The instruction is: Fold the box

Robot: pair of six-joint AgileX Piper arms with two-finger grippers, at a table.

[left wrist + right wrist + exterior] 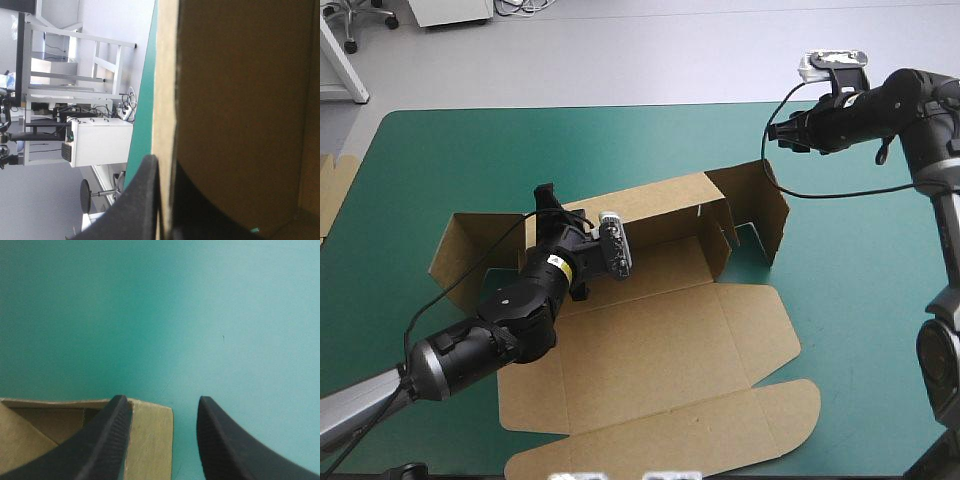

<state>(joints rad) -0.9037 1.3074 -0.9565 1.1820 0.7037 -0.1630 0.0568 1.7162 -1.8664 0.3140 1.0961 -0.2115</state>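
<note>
1. Nearest, at the lower middle of the high view, the lid [670,430] of the brown box [660,320] lies flat on the teal-green cover [860,300].
2. The box sits at the centre of the frame as a half-made tray. Its far long wall and right end wall are raised, and its left end flap is spread outward.
3. The left arm reaches in from the lower left. The left gripper [548,200] is at the far wall, its black fingers [140,200] nearly closed and pinching the board between them.
4. At the upper right, the right gripper [162,405] hangs over the cover with its fingers apart and nothing held. A box corner shows under one finger.
5. More board [334,190] shows at the frame's left edge.
</note>
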